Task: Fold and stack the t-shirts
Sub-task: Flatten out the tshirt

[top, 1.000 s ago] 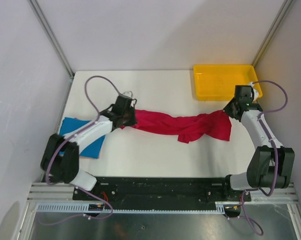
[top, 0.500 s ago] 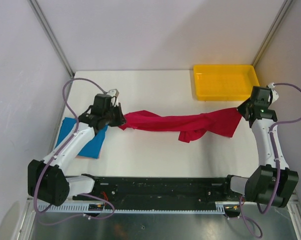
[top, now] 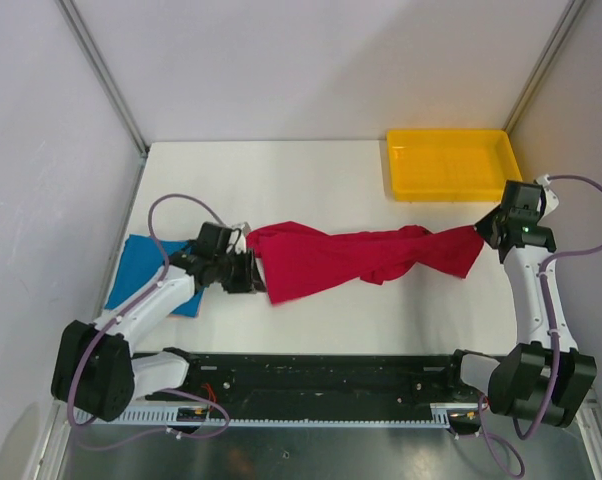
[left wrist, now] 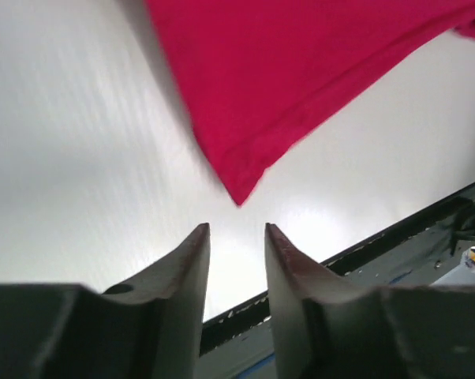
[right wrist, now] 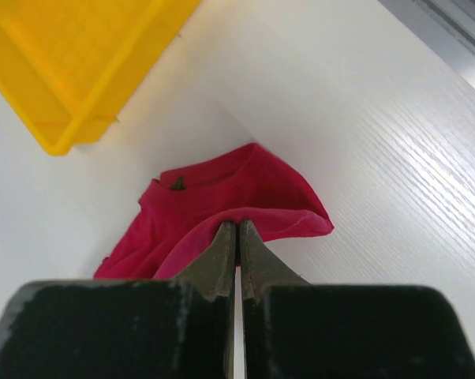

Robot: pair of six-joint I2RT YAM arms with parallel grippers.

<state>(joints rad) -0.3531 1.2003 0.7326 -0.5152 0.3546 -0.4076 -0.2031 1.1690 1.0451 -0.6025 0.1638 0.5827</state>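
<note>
The crimson red t-shirt (top: 351,257) lies stretched and twisted across the middle of the table. My right gripper (top: 486,228) is shut on its right end; in the right wrist view the jaws pinch a fold of red cloth (right wrist: 222,201). My left gripper (top: 249,272) is open and empty, just left of the shirt's loose left end, whose corner (left wrist: 245,95) hangs free ahead of the fingertips. The bright blue t-shirt (top: 146,270) lies folded at the left edge, partly under my left arm.
A yellow plastic tray (top: 449,163) stands at the back right, just beyond my right gripper; it also shows in the right wrist view (right wrist: 72,63). The black rail (top: 321,375) runs along the near edge.
My left gripper has let go of the red shirt's left end and drawn back toward the near left. The freed end has dropped and spread. My right gripper has hardly moved since half a second ago.
</note>
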